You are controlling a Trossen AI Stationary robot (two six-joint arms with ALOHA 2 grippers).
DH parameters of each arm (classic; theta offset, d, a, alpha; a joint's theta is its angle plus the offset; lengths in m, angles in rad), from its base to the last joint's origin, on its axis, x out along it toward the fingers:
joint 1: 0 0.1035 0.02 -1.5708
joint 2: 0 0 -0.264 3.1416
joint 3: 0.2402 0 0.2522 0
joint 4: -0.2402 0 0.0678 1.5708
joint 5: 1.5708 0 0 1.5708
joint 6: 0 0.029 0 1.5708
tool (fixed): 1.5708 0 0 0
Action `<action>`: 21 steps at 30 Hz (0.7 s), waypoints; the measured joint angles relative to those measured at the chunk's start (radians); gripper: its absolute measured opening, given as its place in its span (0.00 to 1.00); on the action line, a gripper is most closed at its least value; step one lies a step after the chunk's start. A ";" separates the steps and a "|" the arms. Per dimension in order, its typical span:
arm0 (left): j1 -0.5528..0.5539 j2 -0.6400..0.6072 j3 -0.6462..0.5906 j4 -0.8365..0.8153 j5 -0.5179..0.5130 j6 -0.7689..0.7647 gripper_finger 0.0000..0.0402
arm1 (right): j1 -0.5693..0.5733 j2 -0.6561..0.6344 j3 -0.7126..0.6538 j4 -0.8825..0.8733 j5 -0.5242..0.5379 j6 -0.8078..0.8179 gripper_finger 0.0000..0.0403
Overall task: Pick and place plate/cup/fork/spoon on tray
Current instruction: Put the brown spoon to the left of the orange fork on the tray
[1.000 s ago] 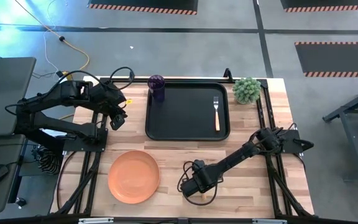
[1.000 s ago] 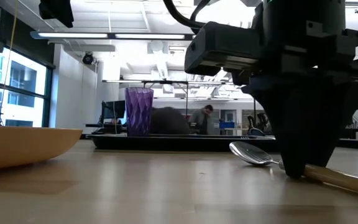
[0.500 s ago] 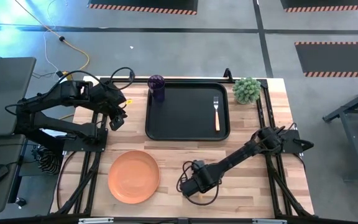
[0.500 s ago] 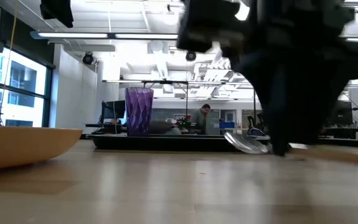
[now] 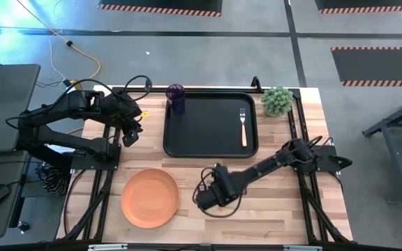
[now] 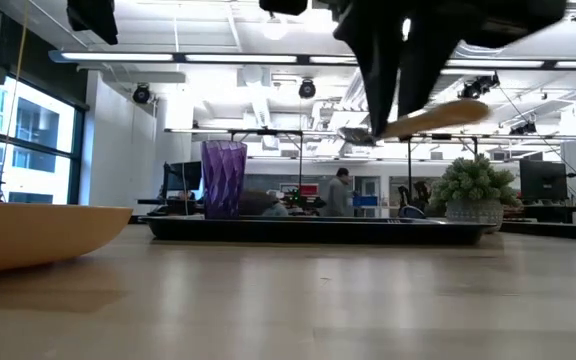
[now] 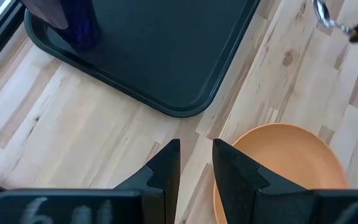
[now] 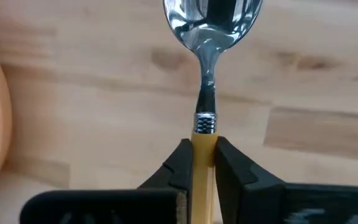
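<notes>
Above the table between plate [image 5: 150,198] and tray [image 5: 210,125], the right gripper [image 8: 199,158] is pinched tight on the spoon [image 8: 209,37] at its handle, just behind the neck. Light, stiff and probably slick, it may pivot bowl-down; a firm pinch suits. The left gripper [image 7: 196,163] waits part open, empty.

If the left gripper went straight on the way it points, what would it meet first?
Probably the bare table top or the near corner of the black rectangular tray, just ahead of the left gripper; the round flat orange plate lies off to one side. Depth is unclear.

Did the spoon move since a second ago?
Yes. The right gripper has lifted the spoon off the table; in the low view it now hangs above the tray.
</notes>
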 joint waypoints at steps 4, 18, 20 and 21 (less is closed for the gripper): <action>0.000 0.000 0.000 0.000 0.000 0.028 0.21 | -0.045 0.000 0.045 -0.066 0.023 -0.046 0.05; 0.000 0.000 0.000 -0.005 0.000 0.051 0.21 | -0.211 -0.006 0.078 -0.132 0.065 -0.271 0.05; 0.000 0.000 0.000 -0.005 0.000 0.051 0.21 | -0.233 -0.009 0.078 -0.162 0.064 -0.294 0.05; 0.000 0.000 0.000 -0.005 0.000 0.051 0.21 | -0.244 -0.011 0.078 -0.174 0.064 -0.307 0.05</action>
